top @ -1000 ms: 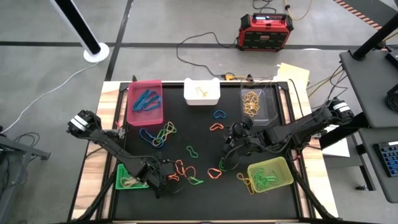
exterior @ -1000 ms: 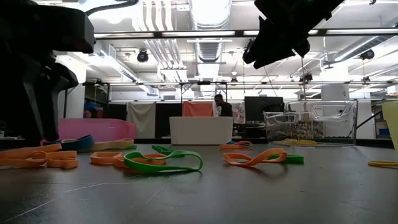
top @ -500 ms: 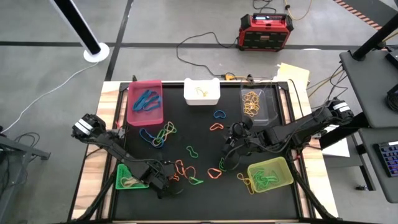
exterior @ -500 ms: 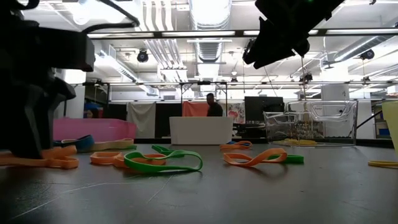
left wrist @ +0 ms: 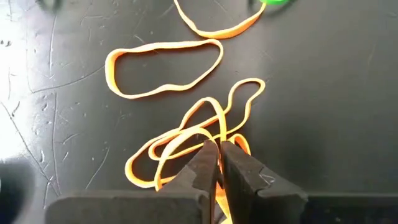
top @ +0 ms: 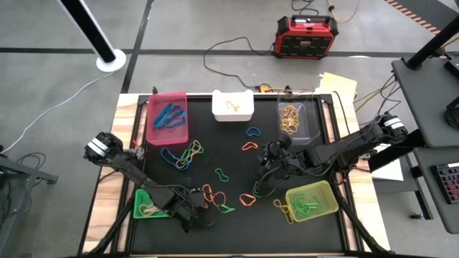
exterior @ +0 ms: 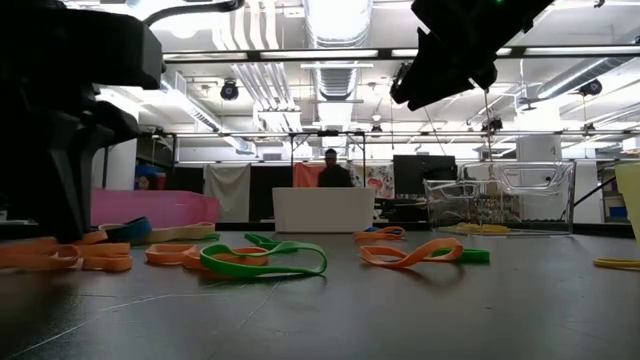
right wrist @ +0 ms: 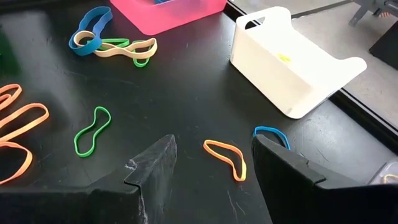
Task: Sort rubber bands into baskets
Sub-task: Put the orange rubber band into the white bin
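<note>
Pinching orange right now, so the job is a clean lift. Black worktop (top: 237, 229) carries five baskets: pink basket (top: 168, 118) at 11 o'clock, white basket (top: 232, 106) at 12, clear basket (top: 295, 119) at 1 holding yellow bands, yellow-green basket (top: 311, 201) at 5, bright green basket (top: 149, 204) at 7. Clear one doesn't look like my target, judging by its contents.

My right end effector (top: 262, 169) hangs above mid-worktop, just right of centre, jaws spread wide, nothing in them; it waits.

My left end effector (top: 192, 209) is down on the worktop at about 7 o'clock, just beside the bright green basket. In my left wrist view its fingers (left wrist: 200, 168) are pressed together on a strand of an orange band tangle (left wrist: 205, 134). Tangle is several overlapping loops; cannot tell how many bands I have actually caught. A separate orange loop (left wrist: 163, 68) lies just clear of it, and another orange strand (left wrist: 217, 25) farther off beside a green band (left wrist: 273, 2).

To do it well, I think: lift straight up, slowly, so overlapped loops drop off or come along cleanly. Risk: the thin strand slips out, or the tangle drags its neighbours. Then a carry to whichever basket is for orange; keep high.
</note>
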`<state>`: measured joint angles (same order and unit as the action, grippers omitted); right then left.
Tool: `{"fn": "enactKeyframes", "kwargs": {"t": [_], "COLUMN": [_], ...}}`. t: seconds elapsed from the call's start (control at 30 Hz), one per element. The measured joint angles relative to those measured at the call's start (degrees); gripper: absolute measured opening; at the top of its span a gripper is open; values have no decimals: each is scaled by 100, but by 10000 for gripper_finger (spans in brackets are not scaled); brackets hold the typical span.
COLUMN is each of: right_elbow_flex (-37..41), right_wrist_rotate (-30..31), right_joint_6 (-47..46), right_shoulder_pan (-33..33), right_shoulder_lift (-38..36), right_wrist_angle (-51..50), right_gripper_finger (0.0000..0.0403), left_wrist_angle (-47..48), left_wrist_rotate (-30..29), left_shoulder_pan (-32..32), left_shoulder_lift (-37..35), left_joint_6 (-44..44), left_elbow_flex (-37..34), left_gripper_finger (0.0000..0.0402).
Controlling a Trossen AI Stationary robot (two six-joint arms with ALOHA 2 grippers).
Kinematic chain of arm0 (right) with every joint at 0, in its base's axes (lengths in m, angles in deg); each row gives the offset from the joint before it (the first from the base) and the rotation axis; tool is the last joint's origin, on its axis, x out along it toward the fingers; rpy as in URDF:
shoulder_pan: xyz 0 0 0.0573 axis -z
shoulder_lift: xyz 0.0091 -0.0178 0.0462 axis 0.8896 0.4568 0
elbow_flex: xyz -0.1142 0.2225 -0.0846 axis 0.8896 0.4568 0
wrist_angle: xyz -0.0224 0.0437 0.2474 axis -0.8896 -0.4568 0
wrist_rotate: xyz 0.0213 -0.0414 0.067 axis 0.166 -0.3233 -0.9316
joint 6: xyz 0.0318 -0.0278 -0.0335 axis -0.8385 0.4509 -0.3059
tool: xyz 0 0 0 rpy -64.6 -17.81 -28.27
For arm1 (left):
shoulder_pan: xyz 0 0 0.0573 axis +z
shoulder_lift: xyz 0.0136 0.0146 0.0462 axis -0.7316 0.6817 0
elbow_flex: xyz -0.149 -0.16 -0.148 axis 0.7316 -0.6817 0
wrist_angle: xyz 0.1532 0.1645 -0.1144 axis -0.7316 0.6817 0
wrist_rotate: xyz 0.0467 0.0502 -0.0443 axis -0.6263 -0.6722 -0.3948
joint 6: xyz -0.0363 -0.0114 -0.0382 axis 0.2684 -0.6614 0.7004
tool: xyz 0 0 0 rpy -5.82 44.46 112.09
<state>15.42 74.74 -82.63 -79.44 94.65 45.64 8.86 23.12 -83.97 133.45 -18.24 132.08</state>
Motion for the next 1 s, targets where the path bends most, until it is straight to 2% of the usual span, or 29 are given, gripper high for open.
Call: {"fn": "enactKeyframes", "kwargs": {"t": [0.47, 0.63, 0.73, 0.87, 1.0], "right_elbow_flex": [0, 0, 1, 22, 24], "right_wrist_rotate": [-2, 1, 10, -23, -515], "right_joint_6": [11, 0, 118, 714, 1757], "right_shoulder_pan": [0, 0, 0, -76, -176], "right_shoulder_lift": [0, 10, 113, 512, 1136], "right_wrist_angle": [0, 40, 280, 1074, 2307], "right_gripper_finger": [205, 205, 205, 205, 205], "left_wrist_angle": [48, 12, -139, -619, -1081], "left_wrist_rotate": [-186, -723, -1392, -2100, -2232], "left_shoulder_pan": [-9, -47, -61, -34, 80], "left_shoulder_lift": [-300, -682, -931, -1175, -1311], "left_joint_6": [-116, -261, -538, -1226, -1827], "left_elbow_flex": [3, 5, 5, 5, 7], "left_gripper_finger": [0, 0, 0, 0, 0]}}
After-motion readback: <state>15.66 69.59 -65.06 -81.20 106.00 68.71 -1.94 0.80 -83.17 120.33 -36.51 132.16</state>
